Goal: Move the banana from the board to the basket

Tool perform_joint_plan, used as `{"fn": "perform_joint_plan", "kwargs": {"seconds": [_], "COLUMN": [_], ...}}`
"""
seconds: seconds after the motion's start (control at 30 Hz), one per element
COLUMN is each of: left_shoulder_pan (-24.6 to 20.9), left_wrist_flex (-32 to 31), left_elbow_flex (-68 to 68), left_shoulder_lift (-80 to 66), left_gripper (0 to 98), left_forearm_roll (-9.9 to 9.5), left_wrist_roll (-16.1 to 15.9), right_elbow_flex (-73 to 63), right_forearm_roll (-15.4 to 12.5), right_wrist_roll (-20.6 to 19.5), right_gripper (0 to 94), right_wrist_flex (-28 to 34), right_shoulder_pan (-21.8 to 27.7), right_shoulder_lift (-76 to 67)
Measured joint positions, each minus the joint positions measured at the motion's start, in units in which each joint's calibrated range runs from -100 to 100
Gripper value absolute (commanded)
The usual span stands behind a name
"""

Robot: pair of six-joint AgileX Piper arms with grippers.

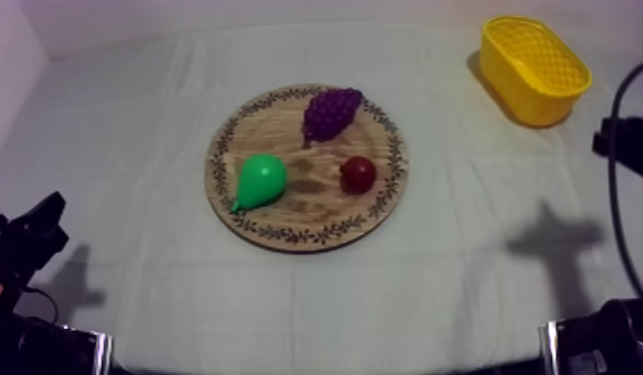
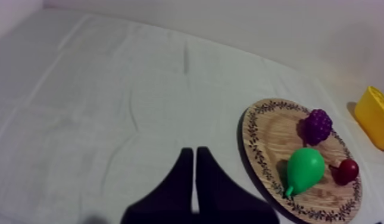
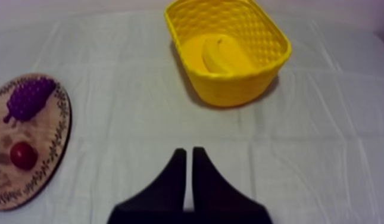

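**Right wrist view: banana lies in the basket, both grippers empty**

Right wrist view has the right gripper (image 3: 189, 152) high over the grey-white cloth (image 3: 325, 149). Its two black fingers are pressed together in a narrow wedge with nothing between them. Ahead of it stands the yellow basket (image 3: 230, 98), and the banana (image 3: 221, 55) lies on the basket's floor, well apart from the fingers. Off to the side, away from the basket, is the round wooden board (image 3: 54, 134). The left gripper (image 2: 194, 151) is also pressed together on nothing, over bare cloth beside the board.

Judging by how things lie, the placing is done and only parking the arm is left. To do that well, the right gripper should go up and back, away from the basket. That way a fingertip will not catch the woven rim and drag or tip what looks like a light basket. Keeping the fingers together gives a slim shape with little to snag. Neither arm has any reason to cross the board.

Count:
- one banana
- one basket
- one board
- on the board, one green pear (image 1: 260, 180), one bunch of grapes (image 1: 331, 110) and one small red fruit (image 1: 358, 174), each apart from the others
- two grippers
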Motion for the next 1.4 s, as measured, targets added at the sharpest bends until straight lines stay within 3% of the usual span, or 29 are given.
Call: {"fn": "perform_joint_plan", "kwargs": {"seconds": [0.53,0.9,1.03,1.13,1.4], "left_shoulder_pan": [0.0,0.0,0.0,0.0,0.0], "left_wrist_flex": [-0.1,-0.1,-0.1,-0.1,0.0], "left_elbow_flex": [0.0,0.0,0.0,0.0,0.0], "left_shoulder_lift": [0.0,0.0,0.0,0.0,0.0], "left_gripper": [0.1,0.1,0.1,0.1,0.1], "left_forearm_roll": [0.00,0.00,0.00,0.00,0.00], "left_wrist_roll": [0.0,0.0,0.0,0.0,0.0], "right_elbow_flex": [21.3,23.5,24.1,24.4,24.4], "right_forearm_roll": [0.5,5.5,6.3,6.4,6.4], "right_wrist_roll": [1.8,-6.1,-7.1,-6.1,1.1], "right_gripper": [1.6,0.8,0.5,0.4,0.4], "right_wrist_flex": [3.2,4.8,3.4,2.5,2.1], "right_shoulder_pan": [0.4,-0.5,-0.5,0.1,0.4], "right_shoulder_lift": [-23.3,-32.0,-34.3,-34.7,-34.9]}}
